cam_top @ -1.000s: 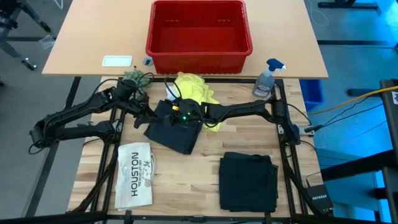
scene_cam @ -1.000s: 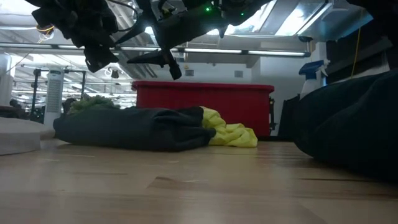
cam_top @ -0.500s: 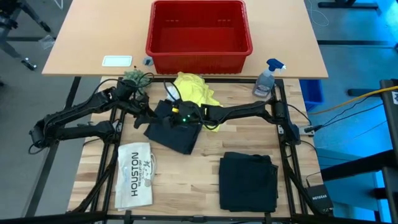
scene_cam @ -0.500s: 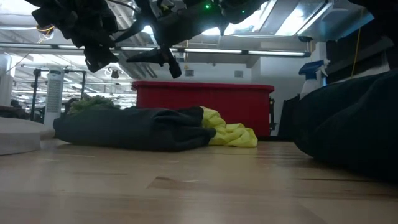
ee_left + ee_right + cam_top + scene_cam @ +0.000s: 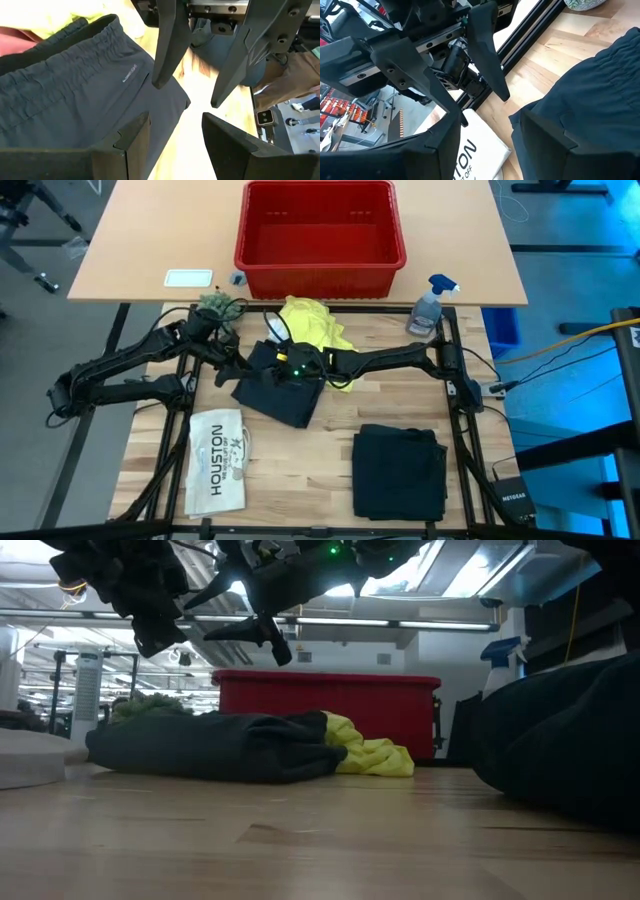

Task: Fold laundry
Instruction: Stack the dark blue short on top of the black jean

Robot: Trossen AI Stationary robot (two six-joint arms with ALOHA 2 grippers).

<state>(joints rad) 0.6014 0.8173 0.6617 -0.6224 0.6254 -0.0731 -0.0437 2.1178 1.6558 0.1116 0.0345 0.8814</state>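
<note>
The bench (image 5: 330, 435) is pale wood with a smooth, faintly shiny grain, and the trousers (image 5: 75, 100) on it are matt dark woven cloth with a gathered elastic waistband. The T-shirt (image 5: 312, 322) is soft, crumpled yellow cloth, and the basket (image 5: 320, 228) is smooth red plastic. Both the left gripper (image 5: 175, 137) and right gripper (image 5: 487, 132) have matt black hard-plastic fingers (image 5: 227, 145).

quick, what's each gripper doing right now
Left gripper: open, empty, above the dark trousers.
Right gripper: open, empty, facing the left one over the same trousers.
</note>
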